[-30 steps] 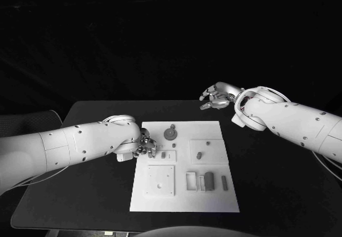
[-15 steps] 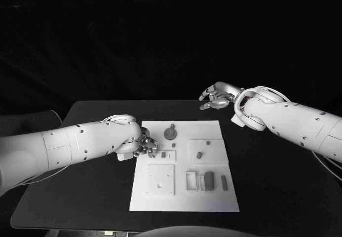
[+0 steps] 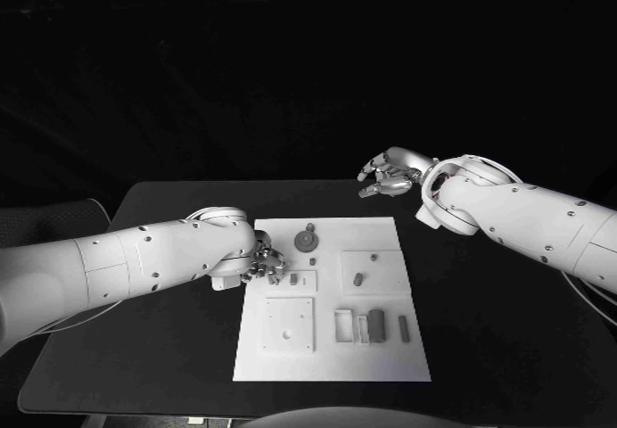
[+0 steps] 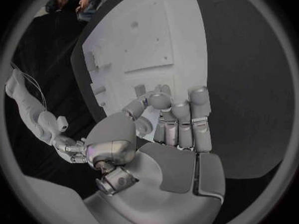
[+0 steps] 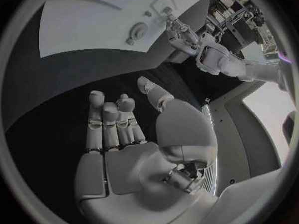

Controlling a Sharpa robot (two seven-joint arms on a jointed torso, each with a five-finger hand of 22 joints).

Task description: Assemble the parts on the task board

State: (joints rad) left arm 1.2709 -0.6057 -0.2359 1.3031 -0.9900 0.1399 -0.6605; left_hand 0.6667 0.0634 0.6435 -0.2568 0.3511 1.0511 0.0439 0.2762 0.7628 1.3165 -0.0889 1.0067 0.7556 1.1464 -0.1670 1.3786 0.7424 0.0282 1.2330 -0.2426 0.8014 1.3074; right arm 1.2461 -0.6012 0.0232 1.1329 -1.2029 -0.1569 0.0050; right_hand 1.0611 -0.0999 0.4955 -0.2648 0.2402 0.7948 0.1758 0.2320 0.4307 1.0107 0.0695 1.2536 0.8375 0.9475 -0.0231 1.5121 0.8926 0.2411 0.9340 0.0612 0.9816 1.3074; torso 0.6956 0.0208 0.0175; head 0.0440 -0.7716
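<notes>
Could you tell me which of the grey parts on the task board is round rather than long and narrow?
The disc-shaped part near the task board's far edge; the others are pegs, a slim bar and a thick block.

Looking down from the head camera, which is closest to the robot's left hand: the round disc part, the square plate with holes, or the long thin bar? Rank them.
From the left hand:
1. Round disc part, just beyond the hand, at the board's far end.
2. Square plate with holes, on the board's near left.
3. Long thin bar, at the board's near right.

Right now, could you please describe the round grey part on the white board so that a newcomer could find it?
Start at the white task board in the middle of the black table. Near its far edge lies the round grey disc-shaped part; its neighbours are small narrow pieces or rectangular blocks.
</notes>
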